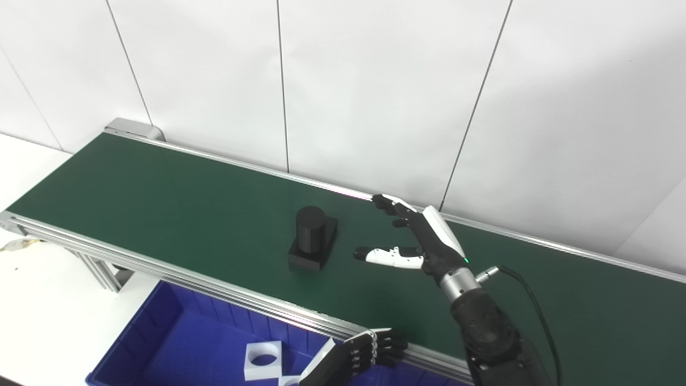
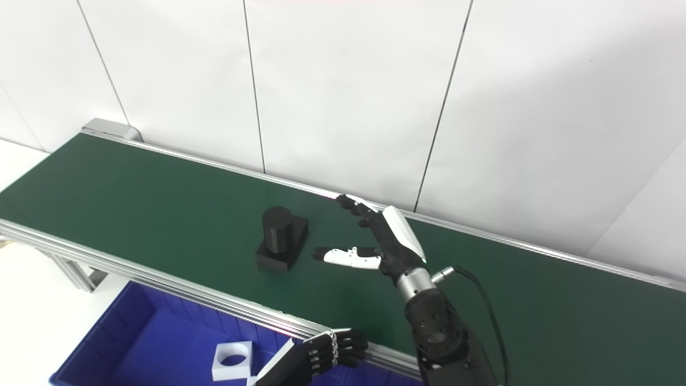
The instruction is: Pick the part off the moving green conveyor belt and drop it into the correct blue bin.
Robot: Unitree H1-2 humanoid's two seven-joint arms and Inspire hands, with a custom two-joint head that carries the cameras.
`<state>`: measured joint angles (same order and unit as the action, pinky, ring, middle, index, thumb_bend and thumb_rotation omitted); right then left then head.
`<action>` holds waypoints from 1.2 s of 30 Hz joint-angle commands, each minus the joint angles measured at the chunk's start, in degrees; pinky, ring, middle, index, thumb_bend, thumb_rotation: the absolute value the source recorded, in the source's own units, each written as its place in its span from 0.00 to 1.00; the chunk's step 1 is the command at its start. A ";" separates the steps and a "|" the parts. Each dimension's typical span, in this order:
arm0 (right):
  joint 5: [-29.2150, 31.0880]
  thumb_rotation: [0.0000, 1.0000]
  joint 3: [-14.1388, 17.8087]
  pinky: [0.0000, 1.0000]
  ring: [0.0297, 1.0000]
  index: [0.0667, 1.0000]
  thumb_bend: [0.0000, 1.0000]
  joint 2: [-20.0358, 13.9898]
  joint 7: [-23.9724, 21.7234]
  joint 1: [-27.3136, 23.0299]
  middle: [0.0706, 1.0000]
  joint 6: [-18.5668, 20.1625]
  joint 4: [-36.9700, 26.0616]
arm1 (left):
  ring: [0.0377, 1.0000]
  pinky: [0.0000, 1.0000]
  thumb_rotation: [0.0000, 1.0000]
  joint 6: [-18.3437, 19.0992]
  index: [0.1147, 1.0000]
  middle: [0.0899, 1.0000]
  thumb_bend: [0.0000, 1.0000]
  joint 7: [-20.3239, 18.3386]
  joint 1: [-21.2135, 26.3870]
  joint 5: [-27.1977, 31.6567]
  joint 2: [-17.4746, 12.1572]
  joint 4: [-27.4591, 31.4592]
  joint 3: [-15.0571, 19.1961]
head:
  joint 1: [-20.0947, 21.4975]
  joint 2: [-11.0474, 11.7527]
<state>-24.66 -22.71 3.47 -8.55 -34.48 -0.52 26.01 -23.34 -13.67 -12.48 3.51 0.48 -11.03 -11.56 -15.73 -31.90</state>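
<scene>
The black part, a cylinder on a rectangular base, is sitting upright on the green conveyor belt, not yet grasped. The right hand is hovering just beside it, fingers spread and holding nothing. The pick and the drop are both remaining. The left hand is waiting by the belt's aluminium rail, fingers open on nothing. The blue plastic bin below is holding a white square block with a round hole. Nothing is standing between hand and part.
</scene>
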 commanded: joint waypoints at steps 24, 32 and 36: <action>-1.87 0.48 -2.16 0.78 0.84 0.83 0.85 7.31 9.00 -10.40 0.82 -10.84 22.95 | 0.75 0.72 0.18 -2.58 0.76 0.78 0.96 0.82 0.69 -1.81 1.57 0.64 -1.40 | -1.24 -0.22; -2.01 0.45 -1.96 0.78 0.82 0.83 0.85 8.58 12.00 -12.16 0.81 -12.29 29.32 | 0.75 0.73 0.19 -2.50 0.76 0.77 0.96 1.33 0.30 -2.35 1.74 1.31 -1.89 | -1.44 -0.58; -2.30 0.41 -2.13 0.75 0.80 0.81 0.83 8.57 13.90 -12.31 0.78 -12.77 30.95 | 0.75 0.72 0.17 -2.64 0.75 0.76 0.96 1.36 0.12 -1.78 1.62 1.65 -2.11 | -1.21 -0.83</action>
<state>-26.86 -24.90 10.52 4.15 -44.26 -10.16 57.34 -23.47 -12.34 -12.46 1.72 1.46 -11.00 -13.42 -16.96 -32.70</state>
